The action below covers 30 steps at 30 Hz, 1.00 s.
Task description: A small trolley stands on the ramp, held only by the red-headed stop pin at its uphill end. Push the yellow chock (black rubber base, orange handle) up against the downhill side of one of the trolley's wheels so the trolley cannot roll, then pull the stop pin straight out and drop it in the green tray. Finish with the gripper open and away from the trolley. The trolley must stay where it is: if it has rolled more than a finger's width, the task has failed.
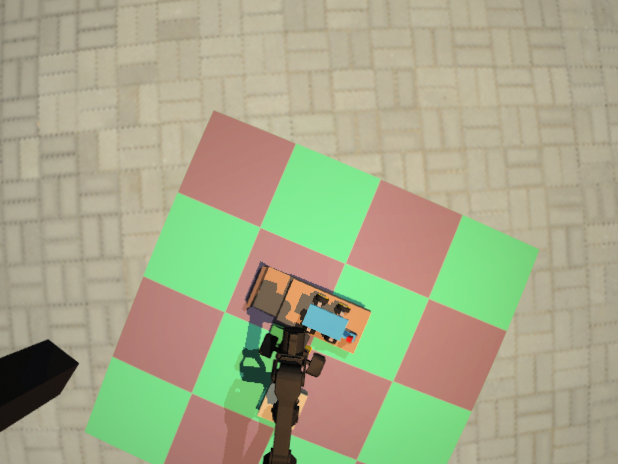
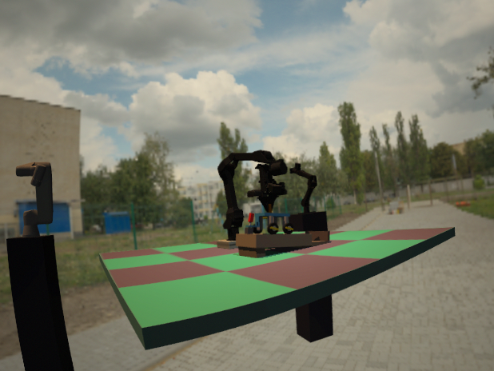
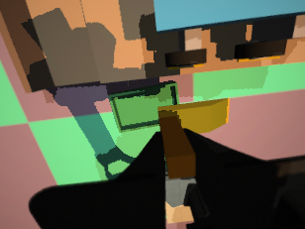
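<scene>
My gripper (image 2: 269,209) (image 3: 170,135) is shut on the orange handle of the yellow chock (image 3: 208,117) (image 1: 308,347). It holds the chock in the air beside the ramp (image 1: 297,289) (image 2: 276,241) (image 3: 99,11), near the green tray (image 3: 144,110) (image 1: 276,330). The blue trolley (image 1: 325,321) (image 2: 280,215) (image 3: 223,14) stands on the ramp, its wheels on the surface. The red-headed stop pin (image 1: 349,339) (image 2: 251,217) stands upright at the trolley's uphill end. The arm hides most of the tray and chock in the top view; the chock's rubber base is hard to make out.
A raised end board (image 1: 256,287) closes the ramp's low end. A small tan block (image 1: 267,411) (image 2: 226,244) (image 3: 179,214) with a grey top lies under the arm. A black pedestal (image 1: 40,380) stands off the table's side. Another pedestal (image 2: 316,221) with an arm is behind the ramp in the exterior view.
</scene>
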Each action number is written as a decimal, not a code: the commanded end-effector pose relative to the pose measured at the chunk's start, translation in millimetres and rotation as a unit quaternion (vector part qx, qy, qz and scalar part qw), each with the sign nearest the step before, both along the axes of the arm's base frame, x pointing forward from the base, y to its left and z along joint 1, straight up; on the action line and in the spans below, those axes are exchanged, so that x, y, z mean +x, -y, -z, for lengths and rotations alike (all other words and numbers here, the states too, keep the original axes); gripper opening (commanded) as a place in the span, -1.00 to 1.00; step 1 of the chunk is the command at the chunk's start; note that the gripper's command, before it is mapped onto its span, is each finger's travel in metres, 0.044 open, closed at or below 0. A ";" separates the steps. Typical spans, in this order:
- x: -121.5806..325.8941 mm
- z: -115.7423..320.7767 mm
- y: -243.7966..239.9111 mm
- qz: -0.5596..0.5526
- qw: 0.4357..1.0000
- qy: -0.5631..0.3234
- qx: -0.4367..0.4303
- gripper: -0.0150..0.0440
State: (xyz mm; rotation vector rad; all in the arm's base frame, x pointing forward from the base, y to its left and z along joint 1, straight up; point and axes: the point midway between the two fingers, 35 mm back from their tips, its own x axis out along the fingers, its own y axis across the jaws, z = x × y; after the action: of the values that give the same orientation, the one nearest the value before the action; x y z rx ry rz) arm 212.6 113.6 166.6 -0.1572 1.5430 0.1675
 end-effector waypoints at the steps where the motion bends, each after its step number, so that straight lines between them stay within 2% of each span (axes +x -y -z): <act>1: 1.6 1.4 -15.3 0.002 1.000 -0.002 0.003 -0.49; 15: 4.1 5.2 -74.8 0.002 1.000 -0.003 0.006 -0.49; 22: 3.2 5.5 -79.8 0.003 0.999 0.009 -0.050 -0.49; 30: 15.7 7.6 -84.3 0.003 0.999 0.010 -0.052 -0.49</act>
State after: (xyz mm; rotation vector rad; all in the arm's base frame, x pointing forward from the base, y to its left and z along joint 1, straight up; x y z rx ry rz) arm 219.7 195.5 162.0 -0.2262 1.5323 0.0887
